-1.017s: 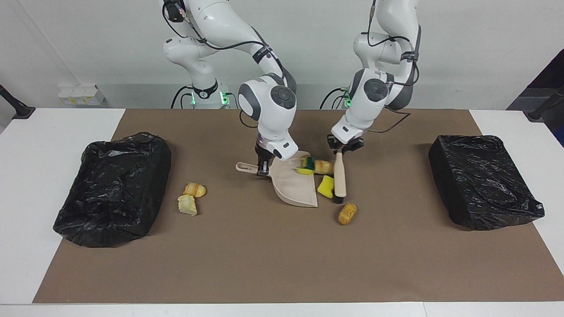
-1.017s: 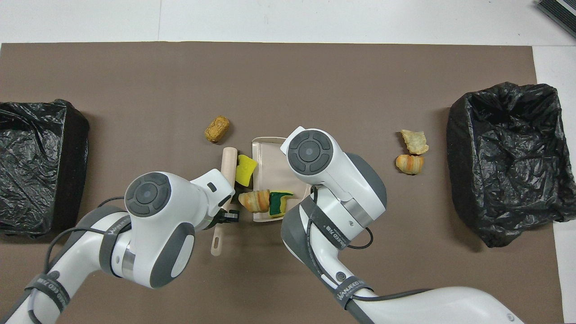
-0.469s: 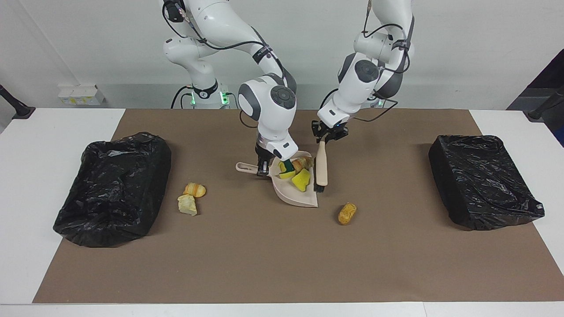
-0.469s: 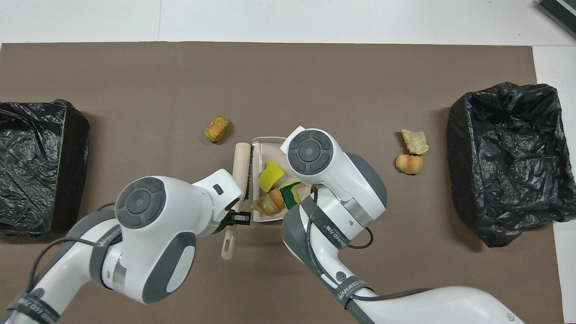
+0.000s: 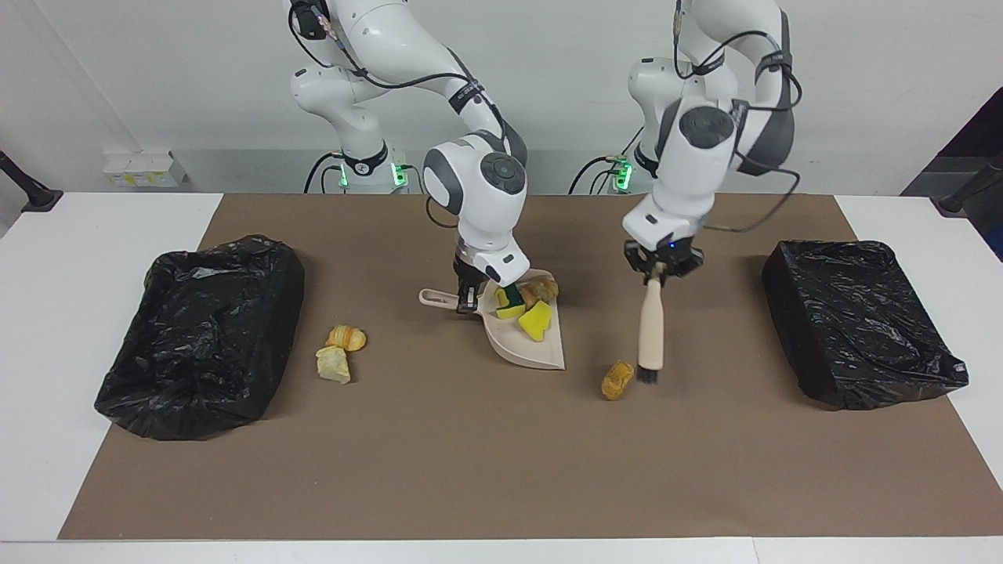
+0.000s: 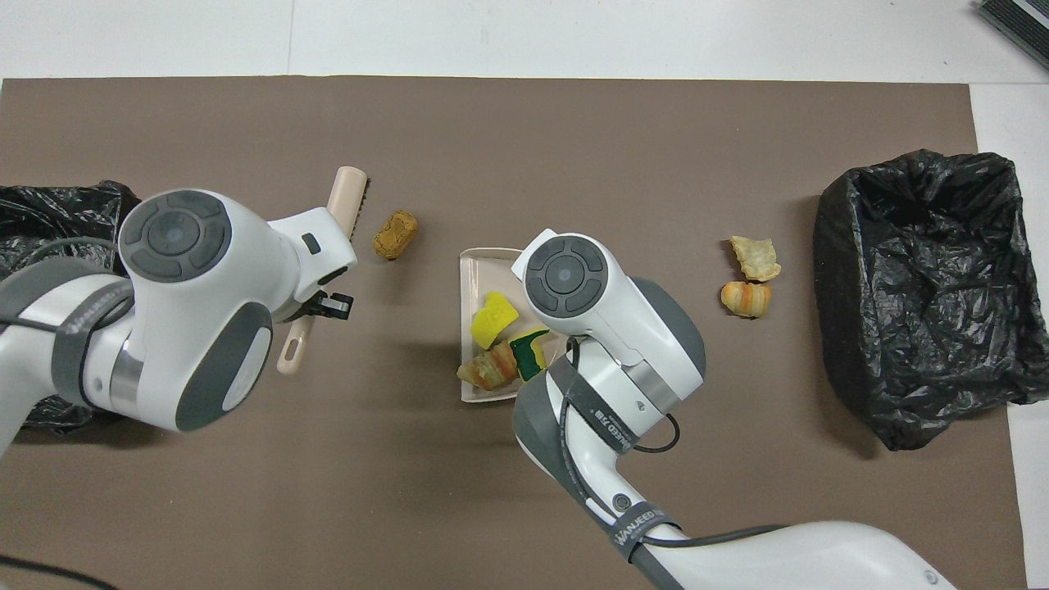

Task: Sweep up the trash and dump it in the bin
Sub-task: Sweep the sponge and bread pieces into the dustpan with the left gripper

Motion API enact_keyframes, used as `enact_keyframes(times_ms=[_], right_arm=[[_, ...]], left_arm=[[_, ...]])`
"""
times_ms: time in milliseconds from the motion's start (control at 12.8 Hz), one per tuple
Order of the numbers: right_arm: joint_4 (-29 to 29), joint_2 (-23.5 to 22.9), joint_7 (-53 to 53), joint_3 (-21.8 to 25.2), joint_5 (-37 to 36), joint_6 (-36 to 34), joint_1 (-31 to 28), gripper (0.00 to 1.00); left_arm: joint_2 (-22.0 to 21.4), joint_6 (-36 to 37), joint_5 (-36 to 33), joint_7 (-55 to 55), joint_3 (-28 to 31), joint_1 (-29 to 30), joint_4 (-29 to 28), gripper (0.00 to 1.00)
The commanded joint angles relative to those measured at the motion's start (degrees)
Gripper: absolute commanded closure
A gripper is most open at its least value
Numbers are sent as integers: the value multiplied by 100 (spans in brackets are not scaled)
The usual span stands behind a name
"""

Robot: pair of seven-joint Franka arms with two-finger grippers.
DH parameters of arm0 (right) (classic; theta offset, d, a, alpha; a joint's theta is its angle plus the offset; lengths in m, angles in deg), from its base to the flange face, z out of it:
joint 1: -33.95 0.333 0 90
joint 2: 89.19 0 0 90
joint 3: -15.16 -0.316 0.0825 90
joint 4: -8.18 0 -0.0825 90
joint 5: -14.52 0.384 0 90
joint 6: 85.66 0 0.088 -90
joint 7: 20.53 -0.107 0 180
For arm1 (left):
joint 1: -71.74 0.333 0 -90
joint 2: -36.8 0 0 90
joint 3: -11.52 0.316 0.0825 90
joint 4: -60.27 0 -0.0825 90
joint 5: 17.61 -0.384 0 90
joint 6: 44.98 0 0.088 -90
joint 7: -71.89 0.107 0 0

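Facing view, left gripper (image 5: 658, 272) clamps brush (image 5: 649, 333) beside trash lump (image 5: 617, 380), right gripper (image 5: 468, 298) grips dustpan (image 5: 526, 345) w/ scraps.

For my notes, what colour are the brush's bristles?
Black, on the brush; clearest in the facing view.

White table (image 5: 94, 235) under a brown mat (image 5: 501, 470), plain pale wall (image 5: 157, 78) above

Overhead: right arm's wrist covers the dustpan (image 6: 475, 266) edge toward the right arm's end, its handle and the right gripper. Left arm's wrist hides the brush (image 6: 347, 197) handle's middle and much of the bin (image 6: 49, 213) beside it, which the frame edge also cuts. Facing: whether the brush bristles (image 5: 647, 378) touch the brown lump (image 5: 617, 380) beside them is unclear.
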Motion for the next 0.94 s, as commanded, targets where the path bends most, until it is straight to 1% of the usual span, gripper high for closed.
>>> enact_keyframes(times_ms=[0, 78, 156, 235, 313, 391, 626, 704, 782, 861], right_arm=[[-22, -35, -289, -34, -128, 32, -51, 100], [-13, -26, -289, -25, -128, 32, -51, 100], [-13, -26, -289, -34, -128, 32, -51, 100], [4, -26, -297, -34, -128, 32, -51, 100], [4, -17, -298, -34, -128, 32, -51, 100], [4, -26, -298, -34, -128, 32, -43, 100], [31, -35, -298, -34, -76, 84, -104, 100], [31, -35, -298, -34, -32, 102, -156, 100], [31, -44, -289, -34, -14, 102, -174, 100], [31, -44, -297, -34, -5, 102, -192, 100]], left_arm=[[714, -509, -163, 339, -63, 300, 408, 100], [811, -748, -163, 339, -63, 274, 347, 100], [751, -768, -163, 339, -63, 213, 173, 100], [646, -855, -137, 330, -106, 177, -116, 100], [540, -1091, -76, 200, -116, -15, -493, 100], [339, -1433, -75, 120, -116, -208, -880, 100], [-40, -1506, -23, 198, -133, -718, -1489, 100], [-163, -1498, 169, 163, -125, -894, -1638, 100], [-251, -1419, 563, 128, -124, -1043, -1735, 100], [-304, -1140, 1080, -168, -124, -1219, -1745, 100]])
